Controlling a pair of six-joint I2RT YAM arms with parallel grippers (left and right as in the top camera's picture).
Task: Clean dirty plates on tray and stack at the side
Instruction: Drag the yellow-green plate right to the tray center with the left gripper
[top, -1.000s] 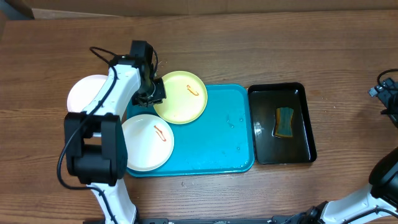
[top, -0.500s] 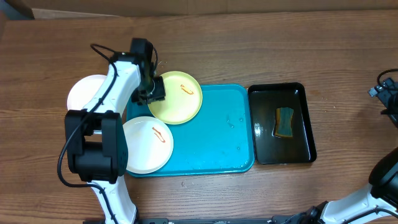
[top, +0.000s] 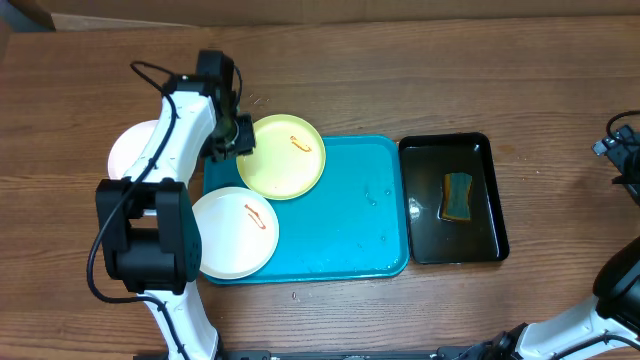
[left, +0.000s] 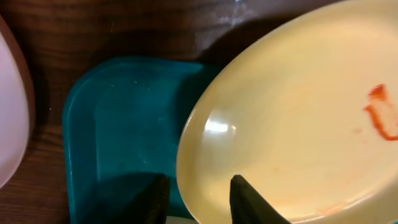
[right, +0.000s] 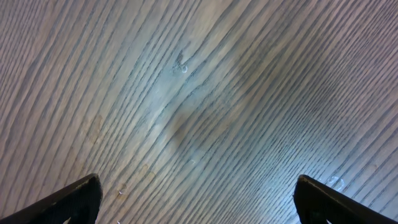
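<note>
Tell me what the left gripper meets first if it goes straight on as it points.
Likely the rim of the yellow-green plate, right ahead of the left gripper; the tray lies beneath, depth unclear.

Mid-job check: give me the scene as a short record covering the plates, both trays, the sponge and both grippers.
yellow-green plate: orange smear, lying across far-left corner of turquoise tray
smeared white plate: near-left on turquoise tray, overhanging its left edge
off-tray white plate: on table, left of turquoise tray, partly hidden
sponge: in black tray
left gripper: open, fingers either side of yellow-green plate's rim
right gripper: open, empty, over bare wood
</note>
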